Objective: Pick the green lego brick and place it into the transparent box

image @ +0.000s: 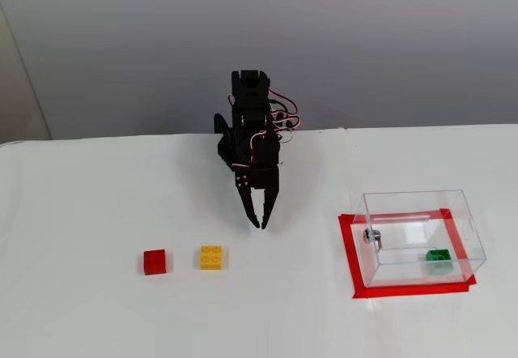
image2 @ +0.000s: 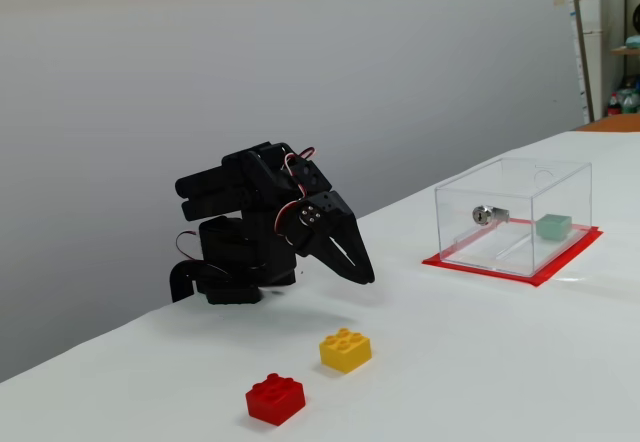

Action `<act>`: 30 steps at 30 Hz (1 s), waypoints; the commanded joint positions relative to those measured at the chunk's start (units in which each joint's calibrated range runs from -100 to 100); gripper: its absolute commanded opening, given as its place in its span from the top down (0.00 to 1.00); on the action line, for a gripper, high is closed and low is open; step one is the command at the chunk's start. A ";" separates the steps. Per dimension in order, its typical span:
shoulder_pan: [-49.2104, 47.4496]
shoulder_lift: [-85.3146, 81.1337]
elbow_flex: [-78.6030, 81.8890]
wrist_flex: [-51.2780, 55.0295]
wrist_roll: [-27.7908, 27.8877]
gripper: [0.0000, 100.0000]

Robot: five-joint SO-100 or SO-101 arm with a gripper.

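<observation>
Both fixed views show the green lego brick (image: 439,259) already lying inside the transparent box (image: 421,204) at the right. The jaws are closed and empty above the surface (image: 97,204), so placing seems done; probably nothing remains but parking the arm. One red brick (image: 154,262), one yellow brick (image: 212,257).

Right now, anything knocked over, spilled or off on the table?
Nothing stands out. The green lego brick lies inside the transparent box, which sits squarely within its red tape outline. The red brick and yellow brick rest flat, apart. The end effector is empty, clear of everything.
</observation>
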 commanded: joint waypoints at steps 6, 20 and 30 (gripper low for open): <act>-0.35 -0.51 1.41 1.26 0.10 0.99; 1.27 -0.59 -2.74 16.32 -1.36 0.99; 3.12 -0.59 -2.74 16.32 -1.73 0.99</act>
